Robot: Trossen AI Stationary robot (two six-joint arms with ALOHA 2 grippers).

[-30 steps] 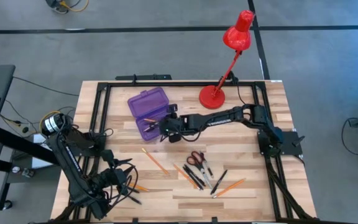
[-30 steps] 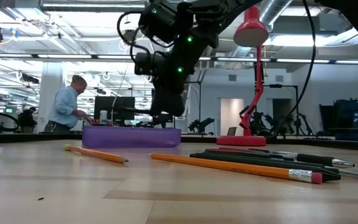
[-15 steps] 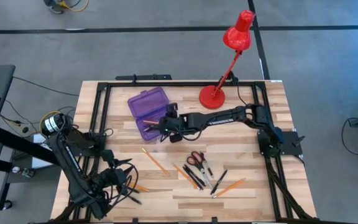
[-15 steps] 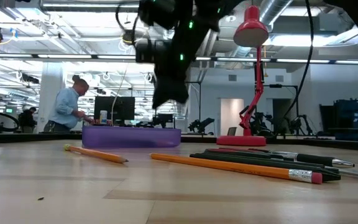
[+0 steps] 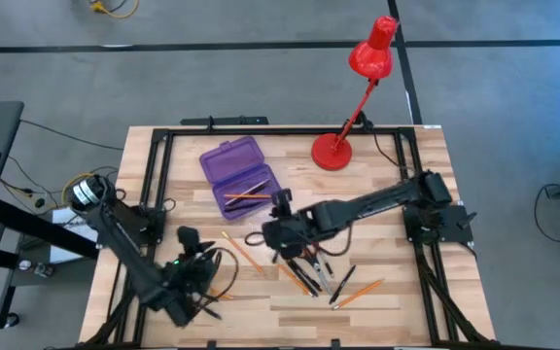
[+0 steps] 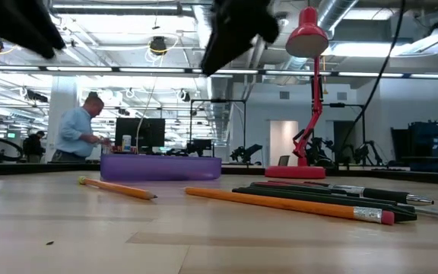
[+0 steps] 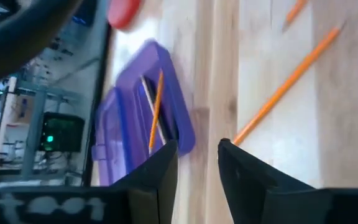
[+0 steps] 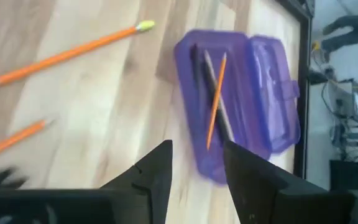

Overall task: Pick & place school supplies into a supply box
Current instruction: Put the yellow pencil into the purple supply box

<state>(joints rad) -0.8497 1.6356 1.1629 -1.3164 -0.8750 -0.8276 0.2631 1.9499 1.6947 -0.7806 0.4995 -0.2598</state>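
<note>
supply box [image 5: 236, 175] open on wooden table [image 5: 406, 292]; both pincers apart, empty; person [image 6: 80, 133] in room behind.

Seen from above, the open purple supply box [image 5: 239, 177] sits upper centre with an orange pencil inside. The right gripper [image 5: 272, 236] hovers mid-frame beside scattered pencils, pens and red scissors [image 5: 311, 255]. The left gripper [image 5: 194, 275] sits lower left; a red lamp [image 5: 358, 92] stands upper right

You have a translucent purple plastic supply box [image 5: 236, 173] lying on a pale, smooth-planked wooden worktop [image 5: 406, 292], with a glossy red lamp [image 5: 358, 92].
</note>
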